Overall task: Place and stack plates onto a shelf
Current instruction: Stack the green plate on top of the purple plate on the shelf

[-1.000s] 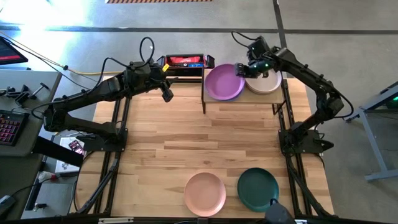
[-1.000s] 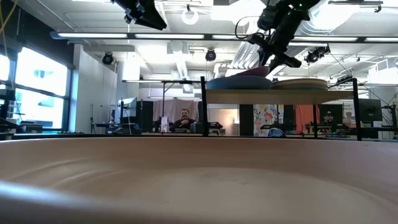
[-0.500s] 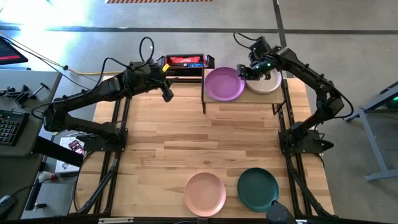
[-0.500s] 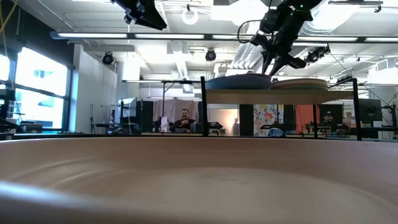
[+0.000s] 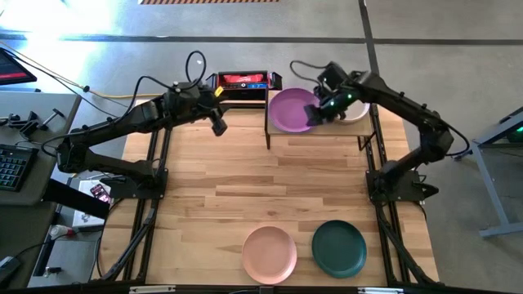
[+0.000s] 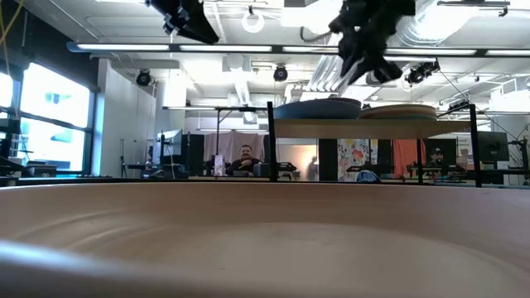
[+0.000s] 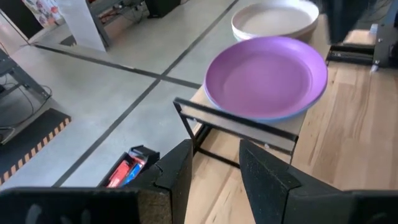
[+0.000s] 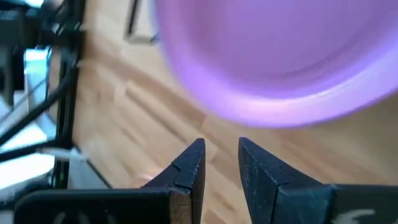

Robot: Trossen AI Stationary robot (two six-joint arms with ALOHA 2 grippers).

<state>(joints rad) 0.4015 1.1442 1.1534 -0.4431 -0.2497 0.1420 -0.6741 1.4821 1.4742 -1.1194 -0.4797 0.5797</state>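
Shelf (image 5: 317, 135) stands at the tabletop's (image 5: 245, 188) far edge and serves as the landmark. Upon it lie the purple plate (image 5: 290, 110), resting on a blue one whose rim peeks out in the left wrist view, and beside it, toward the right arm's side, the beige plate (image 5: 353, 113). Two plates wait well apart from the shelf at the tabletop's near edge: the peach plate (image 5: 269, 253) and, just beside it, the teal plate (image 5: 338, 248).

Right gripper (image 5: 320, 112) hovers above the shelf between the purple and beige plates, its fingers a narrow gap apart with nothing between them; it holds no plate. Left gripper (image 5: 218, 125) hangs off the shelf's left end, above the tabletop, slightly parted and empty.

Both waiting plates lie straight across the tabletop from the shelf, the teal one on the right arm's half and the peach one midway between the arms. The teal plate sits nearest the right arm's base, so that arm looks better placed to fetch next.
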